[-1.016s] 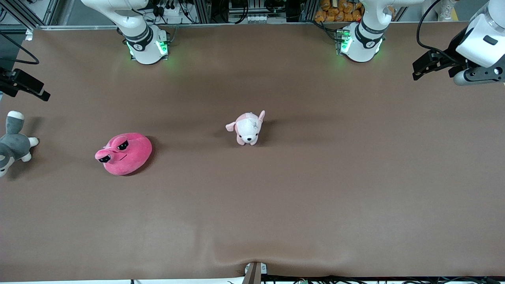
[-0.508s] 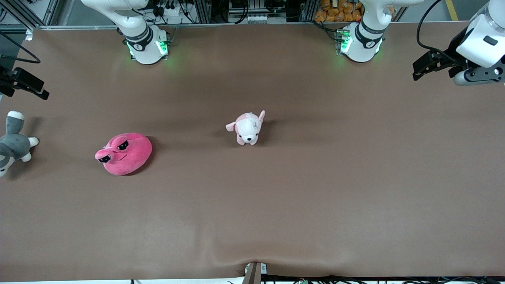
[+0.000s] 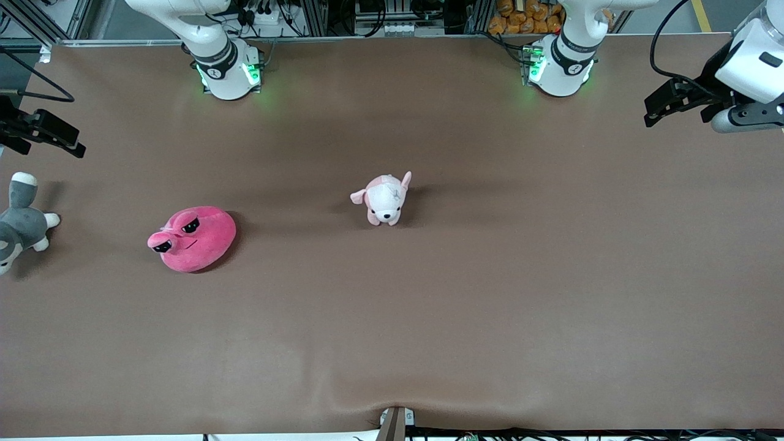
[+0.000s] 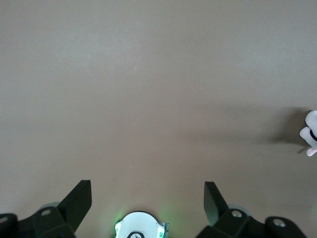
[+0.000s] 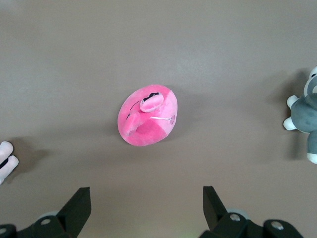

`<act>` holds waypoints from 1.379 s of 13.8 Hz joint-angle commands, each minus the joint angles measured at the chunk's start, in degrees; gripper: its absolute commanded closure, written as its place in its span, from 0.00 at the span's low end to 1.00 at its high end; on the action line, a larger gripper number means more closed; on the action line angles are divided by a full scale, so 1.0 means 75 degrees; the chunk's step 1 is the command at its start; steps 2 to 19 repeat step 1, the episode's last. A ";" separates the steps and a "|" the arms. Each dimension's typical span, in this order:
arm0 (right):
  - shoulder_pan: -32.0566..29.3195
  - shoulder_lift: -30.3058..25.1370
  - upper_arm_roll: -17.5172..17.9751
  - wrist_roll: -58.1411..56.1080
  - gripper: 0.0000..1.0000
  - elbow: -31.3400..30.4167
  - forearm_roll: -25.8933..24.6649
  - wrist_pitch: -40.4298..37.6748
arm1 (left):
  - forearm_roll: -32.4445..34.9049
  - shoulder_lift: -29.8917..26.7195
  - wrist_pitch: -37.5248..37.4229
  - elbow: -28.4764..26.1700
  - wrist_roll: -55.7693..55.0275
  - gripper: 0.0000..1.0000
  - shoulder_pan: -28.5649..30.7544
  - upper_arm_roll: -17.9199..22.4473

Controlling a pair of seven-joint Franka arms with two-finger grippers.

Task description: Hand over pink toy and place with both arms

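The pink toy lies on the brown table toward the right arm's end, its black eyes turned to the front camera. It also shows whole in the right wrist view as the pink toy, apart from the fingers. My right gripper hangs open and empty over that end's edge, and in its own wrist view the right gripper has only bare table between its fingers. At the other end my left gripper is up in the air, open and empty; the left gripper looks down on bare table.
A small pale pink-and-white dog plush stands at the table's middle. A grey-and-white plush lies at the edge at the right arm's end, beside the pink toy. The two arm bases stand along the edge farthest from the front camera.
The right gripper has come down a little. The left gripper has shifted slightly. No plush has moved.
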 commanded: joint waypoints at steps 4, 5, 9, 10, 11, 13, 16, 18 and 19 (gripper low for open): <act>0.0056 0.0127 -0.0021 -0.0021 0.00 0.0126 -0.0074 -0.0088 | -0.0031 0.0227 -0.0152 0.0308 -0.0087 0.00 -0.0030 -0.0058; 0.0056 0.0127 -0.0021 -0.0021 0.00 0.0126 -0.0074 -0.0088 | -0.0031 0.0227 -0.0152 0.0308 -0.0087 0.00 -0.0030 -0.0058; 0.0056 0.0127 -0.0021 -0.0021 0.00 0.0126 -0.0074 -0.0088 | -0.0031 0.0227 -0.0152 0.0308 -0.0087 0.00 -0.0030 -0.0058; 0.0056 0.0127 -0.0021 -0.0021 0.00 0.0126 -0.0074 -0.0088 | -0.0031 0.0227 -0.0152 0.0308 -0.0087 0.00 -0.0030 -0.0058; 0.0056 0.0127 -0.0021 -0.0021 0.00 0.0126 -0.0074 -0.0088 | -0.0031 0.0227 -0.0152 0.0308 -0.0087 0.00 -0.0030 -0.0058; 0.0056 0.0127 -0.0021 -0.0021 0.00 0.0126 -0.0074 -0.0088 | -0.0031 0.0227 -0.0152 0.0308 -0.0087 0.00 -0.0030 -0.0058; 0.0056 0.0127 -0.0021 -0.0021 0.00 0.0126 -0.0074 -0.0088 | -0.0031 0.0227 -0.0152 0.0308 -0.0087 0.00 -0.0030 -0.0058; 0.0056 0.0127 -0.0021 -0.0021 0.00 0.0126 -0.0074 -0.0088 | -0.0031 0.0227 -0.0152 0.0308 -0.0087 0.00 -0.0030 -0.0058; 0.0056 0.0127 -0.0021 -0.0021 0.00 0.0126 -0.0074 -0.0088 | -0.0031 0.0227 -0.0152 0.0308 -0.0087 0.00 -0.0030 -0.0058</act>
